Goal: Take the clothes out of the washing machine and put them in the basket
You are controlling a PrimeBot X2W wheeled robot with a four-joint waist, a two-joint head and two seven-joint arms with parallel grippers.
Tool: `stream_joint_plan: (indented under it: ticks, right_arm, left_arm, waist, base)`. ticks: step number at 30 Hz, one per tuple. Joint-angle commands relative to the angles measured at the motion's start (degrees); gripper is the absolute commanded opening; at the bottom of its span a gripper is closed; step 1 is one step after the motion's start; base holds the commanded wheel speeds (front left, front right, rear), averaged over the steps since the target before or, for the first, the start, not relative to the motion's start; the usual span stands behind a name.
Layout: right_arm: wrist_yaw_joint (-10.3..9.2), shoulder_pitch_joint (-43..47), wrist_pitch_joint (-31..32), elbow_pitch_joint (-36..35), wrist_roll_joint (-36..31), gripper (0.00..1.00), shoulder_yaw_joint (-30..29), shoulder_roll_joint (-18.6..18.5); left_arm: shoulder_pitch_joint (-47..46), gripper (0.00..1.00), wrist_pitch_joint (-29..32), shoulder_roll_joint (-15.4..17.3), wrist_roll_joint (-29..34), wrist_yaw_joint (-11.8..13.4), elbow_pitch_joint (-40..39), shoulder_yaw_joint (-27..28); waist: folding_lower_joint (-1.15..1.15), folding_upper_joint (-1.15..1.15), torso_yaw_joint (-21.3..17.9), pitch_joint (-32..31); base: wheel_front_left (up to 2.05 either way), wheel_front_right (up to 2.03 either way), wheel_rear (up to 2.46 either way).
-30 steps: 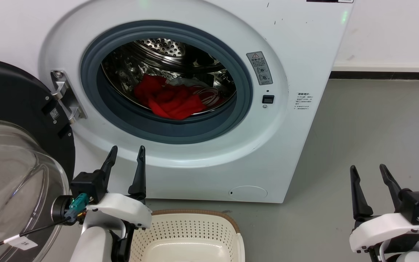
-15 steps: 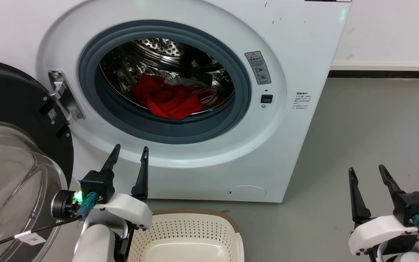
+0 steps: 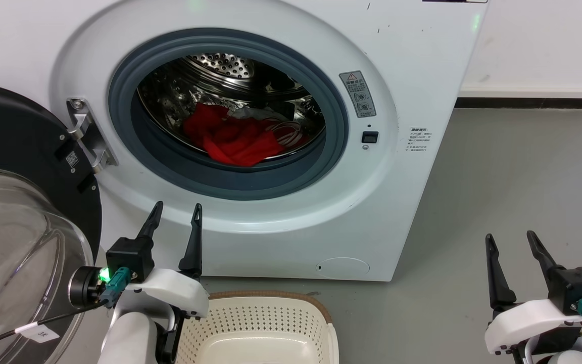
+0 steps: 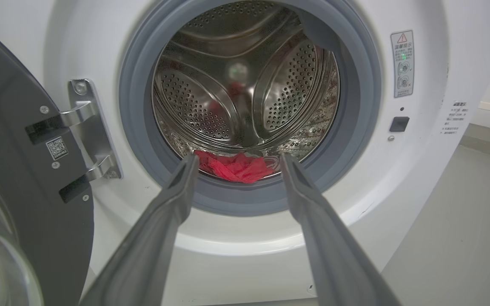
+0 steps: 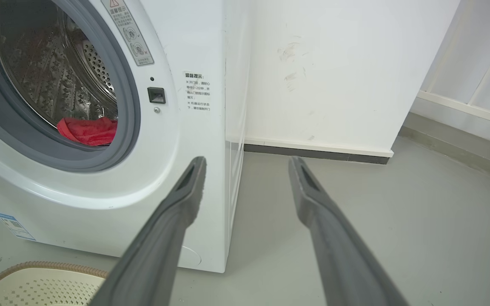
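Observation:
The white washing machine (image 3: 412, 65) stands open, its grey gasket (image 3: 230, 184) ringing the steel drum (image 4: 245, 85). Red clothes (image 3: 235, 139) lie bunched at the drum's bottom, also seen as red clothes (image 4: 234, 166) and red clothes (image 5: 87, 131); some white trim (image 3: 287, 132) shows on their right. The cream basket (image 3: 260, 328) with a brown rim sits on the floor below the machine's front. My left gripper (image 3: 177, 212) is open and empty, low before the gasket, left of the basket. My right gripper (image 3: 511, 240) is open and empty over the floor, right of the machine.
The black-rimmed door (image 3: 13, 151) with its glass dome (image 3: 13, 253) hangs swung open at the left, close beside my left arm. A steel hinge (image 3: 86, 134) joins it to the machine. Grey floor (image 3: 513, 177) stretches to the right; a white wall with a dark skirting (image 5: 313, 153) lies behind.
My left gripper has stayed in place since half a second ago. The camera shifted slightly earlier. The clothes and the right gripper have not visibly moved.

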Motion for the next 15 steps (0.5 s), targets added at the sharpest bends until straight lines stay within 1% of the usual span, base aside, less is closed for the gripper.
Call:
stream_joint_plan:
  ticks: [1, 9, 15]
  right_arm:
    - [-0.02, -0.5, -0.4, 0.1, 0.2, 1.00, -0.1, -0.1]
    - [-0.02, -0.6, -0.4, 0.2, 0.5, 1.00, 0.0, -0.1]
    - [-0.02, -1.4, -0.1, -0.9, 0.8, 1.00, 0.7, -0.1]
  left_arm:
    - [-0.6, 1.00, -0.4, 0.0, 0.1, 0.1, 0.1, 0.0]
    - [-1.0, 1.00, -0.4, -0.1, 0.3, 0.1, 0.5, 0.2]
    - [-2.9, 1.00, -0.4, -0.1, 0.4, 0.3, 1.1, 0.5]
  waist:
    - [0.00, 0.00, 0.0, 0.0]
    - [0.00, 0.00, 0.0, 0.1]
    - [0.00, 0.00, -0.6, 1.8]
  base:
    - [0.00, 0.00, 0.00]
    - [0.00, 0.00, 0.00]
    - [0.00, 0.00, 0.00]
